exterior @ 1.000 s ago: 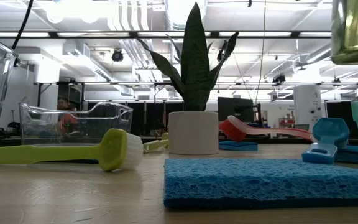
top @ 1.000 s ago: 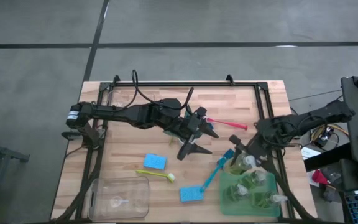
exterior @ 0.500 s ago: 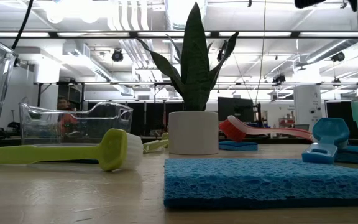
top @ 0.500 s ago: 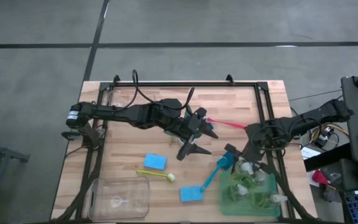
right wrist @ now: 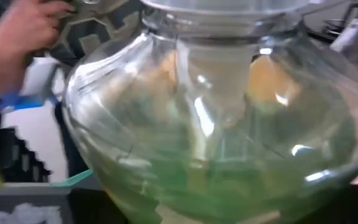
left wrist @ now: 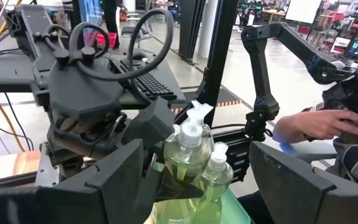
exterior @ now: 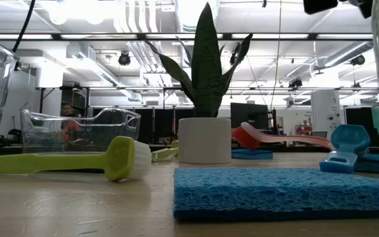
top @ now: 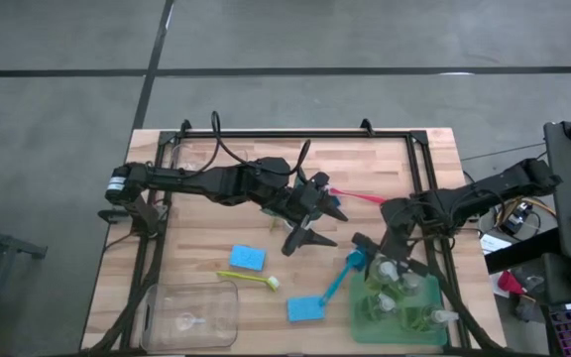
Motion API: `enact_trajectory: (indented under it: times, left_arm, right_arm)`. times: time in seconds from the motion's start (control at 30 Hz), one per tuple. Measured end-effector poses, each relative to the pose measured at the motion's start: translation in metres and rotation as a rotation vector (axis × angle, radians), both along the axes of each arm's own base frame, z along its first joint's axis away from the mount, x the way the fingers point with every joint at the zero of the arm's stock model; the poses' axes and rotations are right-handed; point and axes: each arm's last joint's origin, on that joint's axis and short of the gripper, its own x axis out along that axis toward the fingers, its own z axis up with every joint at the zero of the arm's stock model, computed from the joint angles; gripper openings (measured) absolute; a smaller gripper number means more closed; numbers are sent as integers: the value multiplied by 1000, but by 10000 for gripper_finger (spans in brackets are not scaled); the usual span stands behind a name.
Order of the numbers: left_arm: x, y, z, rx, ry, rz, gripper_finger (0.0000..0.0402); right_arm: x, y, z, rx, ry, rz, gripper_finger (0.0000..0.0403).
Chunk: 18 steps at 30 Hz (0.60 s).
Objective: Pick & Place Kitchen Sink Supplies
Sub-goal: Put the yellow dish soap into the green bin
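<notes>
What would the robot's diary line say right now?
right gripper: holding soap bottle above green tray | left gripper: open, waiting mid-table by plant

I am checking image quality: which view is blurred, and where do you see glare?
Right wrist view: the pump bottle fills the frame, blurred, with bright glints on its plastic. Low view: ceiling lights glare behind the plant; the near sponge looks soft.
</notes>
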Motion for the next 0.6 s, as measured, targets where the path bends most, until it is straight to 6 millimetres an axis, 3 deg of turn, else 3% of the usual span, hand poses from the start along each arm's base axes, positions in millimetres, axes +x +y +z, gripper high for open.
enact_trajectory:
  times: [0.2,0.6]
  left_arm:
    - [0,0,0,3,2,-1,287]
    - [0,-1,-1,4,9,-2,287]
  right_arm:
    - [-2,1,-3,20,7,71,199]
    - [-14,-10,10,-7,-87,60,199]
